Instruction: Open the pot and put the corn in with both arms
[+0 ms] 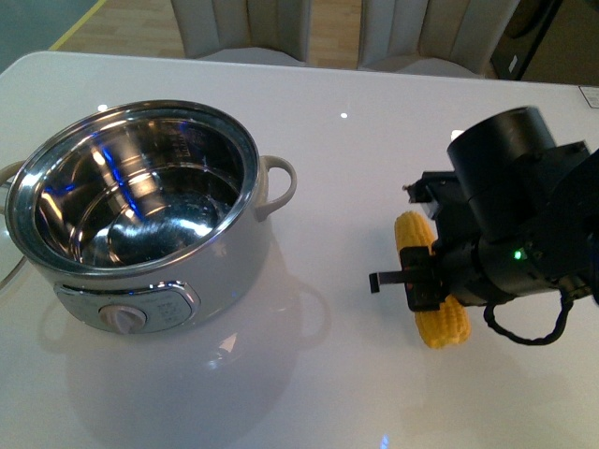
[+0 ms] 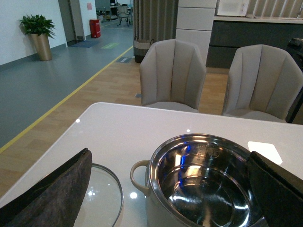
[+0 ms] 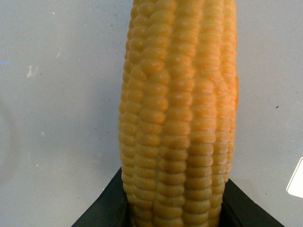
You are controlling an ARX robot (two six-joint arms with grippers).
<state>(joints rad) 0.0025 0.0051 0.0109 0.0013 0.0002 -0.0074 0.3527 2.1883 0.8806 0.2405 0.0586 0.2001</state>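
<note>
You had your right gripper [image 1: 426, 281] clamped across the middle of the corn [image 1: 442, 323], balanced for lifting, on the table [image 1: 328, 402] to the right of the uncovered pot [image 1: 239, 248], while your left gripper [image 2: 169, 156] hung released and empty high up, back from the pot, the lid [image 2: 102, 198] beside it.

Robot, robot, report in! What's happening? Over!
Left hand open, empty. Right hand shut on corn, on table. Pot open, lid beside it. Nothing blocking.
</note>
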